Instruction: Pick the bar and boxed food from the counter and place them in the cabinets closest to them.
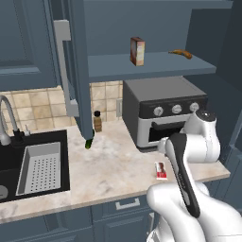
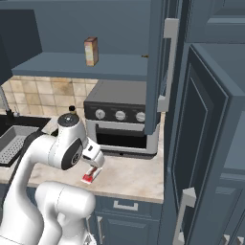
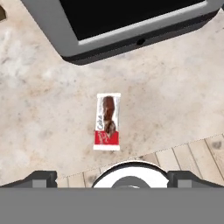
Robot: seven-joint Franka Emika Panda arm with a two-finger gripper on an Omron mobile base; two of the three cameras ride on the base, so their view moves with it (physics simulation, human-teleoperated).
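The bar (image 3: 107, 121), in a red and white wrapper, lies flat on the beige counter (image 3: 43, 109) just in front of the toaster oven, near the counter's front edge; it also shows as the bar (image 1: 160, 170) and the bar (image 2: 89, 175). My gripper (image 3: 112, 178) hovers straight above it, open, with its two dark fingertips (image 3: 41, 177) far apart and nothing between them. The boxed food (image 1: 137, 51) stands upright on the open cabinet's shelf (image 1: 156, 66), seen again as the boxed food (image 2: 91, 51).
A grey toaster oven (image 1: 165, 111) stands behind the bar. An open cabinet door (image 1: 78, 71) hangs over the counter, with a small brown bottle (image 1: 97, 121) behind it. The sink (image 1: 33, 165) lies left. An orange-brown item (image 1: 181, 54) rests on the shelf. A tall open door (image 2: 201, 143) stands at right.
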